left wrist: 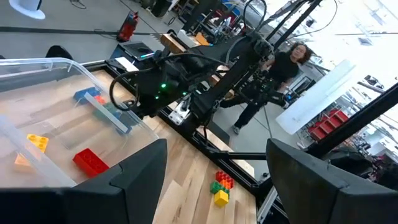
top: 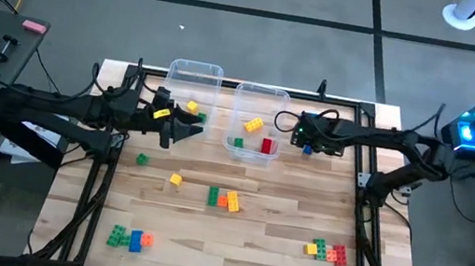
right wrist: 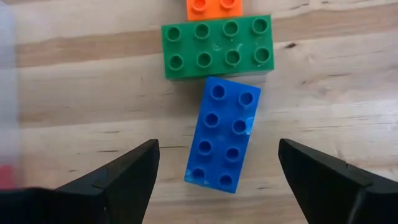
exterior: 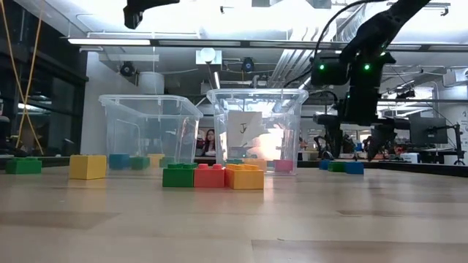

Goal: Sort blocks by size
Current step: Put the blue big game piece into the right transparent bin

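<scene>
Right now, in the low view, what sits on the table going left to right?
Green block → yellow block → left bin → green-red-orange row → right bin → blue block.

Studded blocks (top: 224,199) scattered on wood

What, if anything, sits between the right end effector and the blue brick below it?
Nothing visible. The right end effector hangs open directly over the blue brick, its fingers apart on either side. A green brick touches the blue one's far end, outside the fingers' closing path.
</scene>
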`<state>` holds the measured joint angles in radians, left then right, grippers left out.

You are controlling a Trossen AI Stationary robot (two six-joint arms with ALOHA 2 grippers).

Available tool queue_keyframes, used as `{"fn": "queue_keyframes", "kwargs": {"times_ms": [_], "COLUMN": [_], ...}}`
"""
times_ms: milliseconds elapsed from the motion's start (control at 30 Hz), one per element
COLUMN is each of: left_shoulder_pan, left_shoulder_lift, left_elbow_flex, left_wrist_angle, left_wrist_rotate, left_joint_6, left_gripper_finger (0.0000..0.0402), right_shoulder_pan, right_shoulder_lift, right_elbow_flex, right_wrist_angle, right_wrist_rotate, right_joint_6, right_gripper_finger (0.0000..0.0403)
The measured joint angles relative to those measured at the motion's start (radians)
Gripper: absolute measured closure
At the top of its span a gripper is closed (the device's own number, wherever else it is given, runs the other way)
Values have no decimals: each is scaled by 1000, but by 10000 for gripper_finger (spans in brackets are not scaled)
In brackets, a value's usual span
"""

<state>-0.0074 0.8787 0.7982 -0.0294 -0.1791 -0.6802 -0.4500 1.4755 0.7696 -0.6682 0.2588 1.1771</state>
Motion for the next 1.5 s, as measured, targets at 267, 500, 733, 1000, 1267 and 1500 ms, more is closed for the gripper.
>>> {"fn": "queue_keyframes", "kwargs": {"times_ms": [267, 500, 733, 1000, 1267, 1500], "left_shoulder_pan": [0, 0, 0, 0, 0, 2], "left_shoulder_lift": [0, 0, 0, -11, -43, -56], "left_elbow_flex": [0, 0, 0, 0, 0, 0], "left_wrist_angle": [-1, -3, -4, -6, -3, -1], "left_wrist_rotate": [0, 12, 19, 19, 19, -15], "left_joint_6": [-7, 1, 3, 4, 49, 103], "left_gripper_finger": [140, 140, 140, 140, 140, 140], "right_shoulder_pan": [0, -1, -1, 27, 17, 17], "right_shoulder_lift": [29, 33, 109, 123, -29, -265], "right_elbow_flex": [1, 1, 2, 6, 0, 0], "right_wrist_angle": [0, -3, 6, 3, -108, -1], "right_wrist_rotate": [4, 22, -23, -7, 73, 133], "right_joint_6": [1, 20, 23, 20, -47, -60], "right_gripper_finger": [78, 78, 96, 203, 265, 265]}}
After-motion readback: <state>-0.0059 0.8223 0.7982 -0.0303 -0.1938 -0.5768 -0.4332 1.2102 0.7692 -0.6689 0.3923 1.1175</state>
